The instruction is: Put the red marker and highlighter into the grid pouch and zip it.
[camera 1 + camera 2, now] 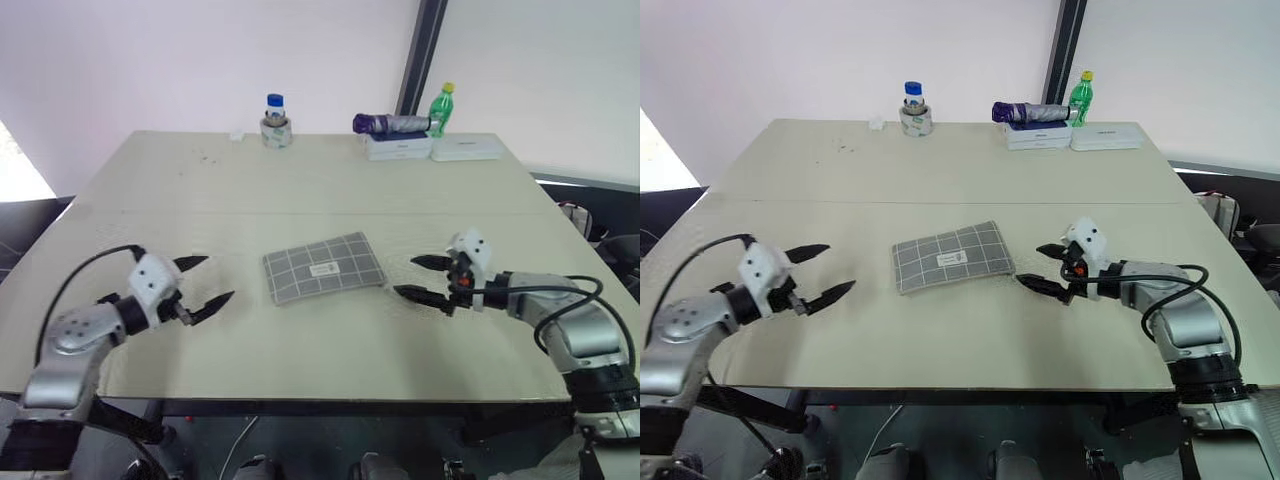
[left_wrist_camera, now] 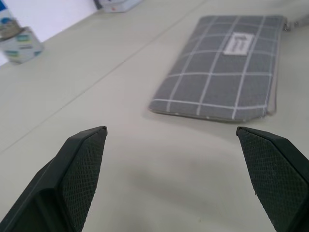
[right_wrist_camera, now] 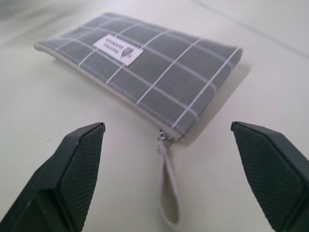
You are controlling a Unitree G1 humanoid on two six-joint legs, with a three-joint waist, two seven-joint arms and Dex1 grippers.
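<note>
On the pale table [image 1: 300, 190], near its middle, the grid pouch [image 1: 323, 267] is laid flat. It is a soft grey cloth rectangle crossed by thin white lines, and a small white label [image 1: 323, 269] is sewn on its top face. Its zipper is seen pulled to the right end, and a thin pale cord pull [image 3: 168, 195] is left lying loose on the table there. The pouch looks shut and a little puffed. The red marker and the highlighter cannot be made out.

The left gripper [image 1: 205, 282] is held just above the table, to the left of the pouch and apart from it. Its two black fingers [image 2: 79, 169] are spread wide and nothing is pinched between them. Their inner faces are covered with a bumpy, dotted rubber. The right gripper [image 1: 423, 278] is held to the right of the pouch, near the cord pull but not touching it. Its fingers [image 3: 72, 174] are spread wide too, with nothing between them.

At the far edge, a small jar with a blue lid [image 1: 276, 120] is set on the left. Further right, a folded purple umbrella [image 1: 390, 124] is laid on a flat white box [image 1: 398, 147], a green bottle [image 1: 441, 109] is stood behind, and a second white box [image 1: 467, 148] is beside it. Nothing is placed between the grippers and the pouch.
</note>
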